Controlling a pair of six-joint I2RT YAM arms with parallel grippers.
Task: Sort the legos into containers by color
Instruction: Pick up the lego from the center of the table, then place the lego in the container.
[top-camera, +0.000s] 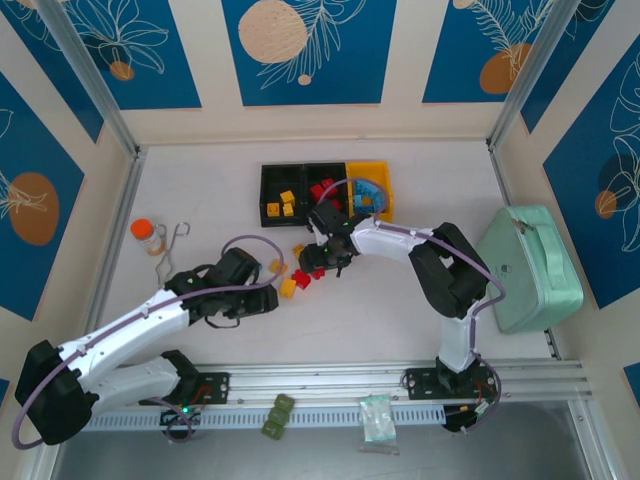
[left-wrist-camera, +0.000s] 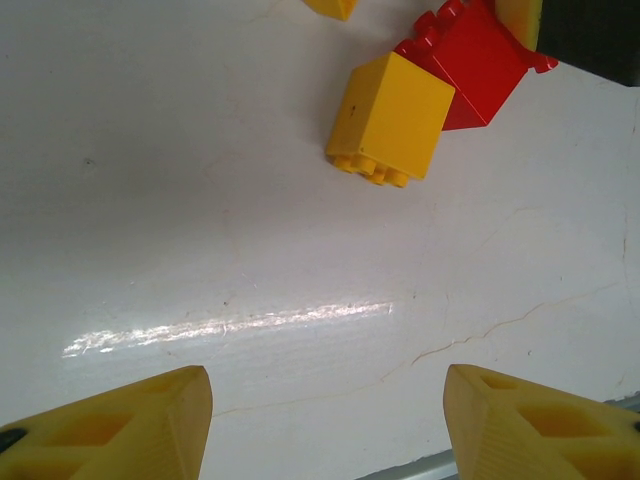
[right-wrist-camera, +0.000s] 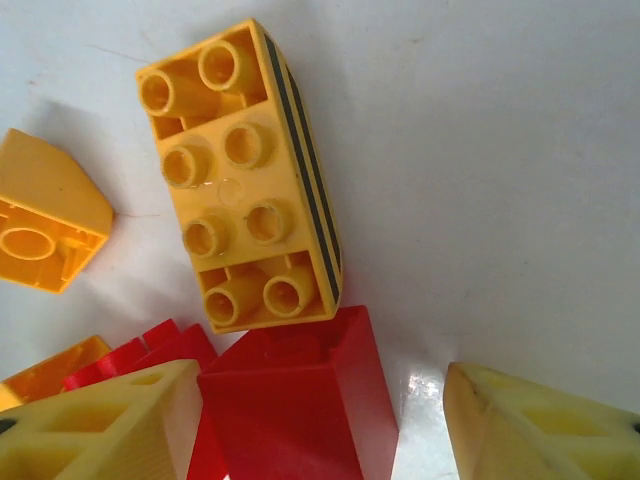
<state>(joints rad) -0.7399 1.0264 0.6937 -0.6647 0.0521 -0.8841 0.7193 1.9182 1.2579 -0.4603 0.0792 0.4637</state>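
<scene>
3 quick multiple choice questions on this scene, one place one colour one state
1. Where is the mint-green case? A) far right B) far left C) between the arms
2. What colour is the brick between the fingertips of the right gripper? A) light blue B) green C) red
3. How is the left gripper? A) shut on a yellow brick B) open and empty C) shut on a red brick

1 A, it lies at the top view's right edge. 2 C, it is plainly red. 3 B, bare table shows between its spread fingertips.
</scene>
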